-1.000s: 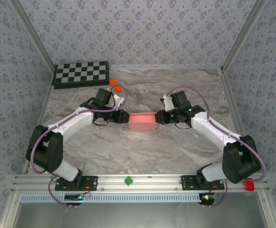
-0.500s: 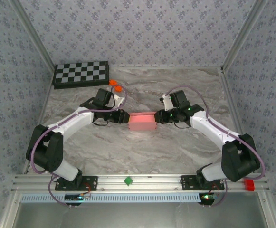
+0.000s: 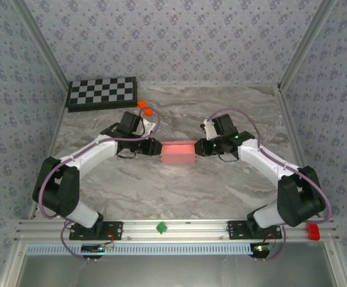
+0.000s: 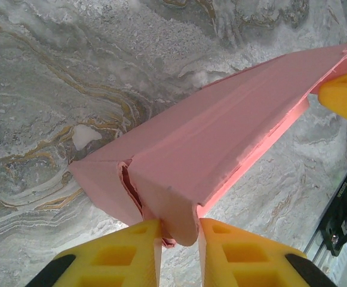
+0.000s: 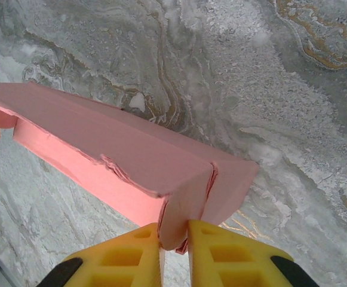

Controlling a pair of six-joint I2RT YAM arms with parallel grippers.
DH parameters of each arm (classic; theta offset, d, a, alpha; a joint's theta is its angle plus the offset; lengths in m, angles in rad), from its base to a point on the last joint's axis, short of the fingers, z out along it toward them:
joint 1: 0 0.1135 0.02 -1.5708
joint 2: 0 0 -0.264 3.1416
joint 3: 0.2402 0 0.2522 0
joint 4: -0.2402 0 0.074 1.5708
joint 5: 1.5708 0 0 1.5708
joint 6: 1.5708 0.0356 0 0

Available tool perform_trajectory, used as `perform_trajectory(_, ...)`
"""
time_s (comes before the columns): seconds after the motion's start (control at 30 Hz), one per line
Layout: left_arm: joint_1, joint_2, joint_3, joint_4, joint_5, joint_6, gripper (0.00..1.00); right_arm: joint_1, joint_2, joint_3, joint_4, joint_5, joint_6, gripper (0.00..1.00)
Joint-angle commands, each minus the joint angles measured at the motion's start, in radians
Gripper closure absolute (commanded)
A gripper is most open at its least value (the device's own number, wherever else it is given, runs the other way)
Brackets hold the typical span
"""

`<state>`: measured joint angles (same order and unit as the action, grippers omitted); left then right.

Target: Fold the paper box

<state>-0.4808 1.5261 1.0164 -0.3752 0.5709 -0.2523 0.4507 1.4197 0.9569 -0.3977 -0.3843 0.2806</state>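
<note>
Jaws both pinched tight, folks: left gripper [image 4: 179,232] and right gripper [image 5: 174,232] each clamp an end flap of the long pink thin-card paper box [image 3: 179,153], opposite ends.

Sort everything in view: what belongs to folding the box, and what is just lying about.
In the job: box; left pincer and right pincer, each pinching one end of it.
Lying about: checkerboard; orange bricks; green piece; red block.
</note>
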Motion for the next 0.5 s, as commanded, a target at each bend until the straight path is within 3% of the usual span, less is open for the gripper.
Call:
perform_trajectory(0.0, -0.008, -0.009, 0.027, -0.024, -0.006, 0.016, 0.78, 0.009, 0.008, 0.013, -0.038, 0.018, 0.005, 0.83)
perform_trajectory(0.47, -0.021, -0.002, 0.019, -0.042, -0.040, 0.023, 0.80, 0.009, 0.012, -0.008, -0.014, -0.015, 0.017, 0.86)
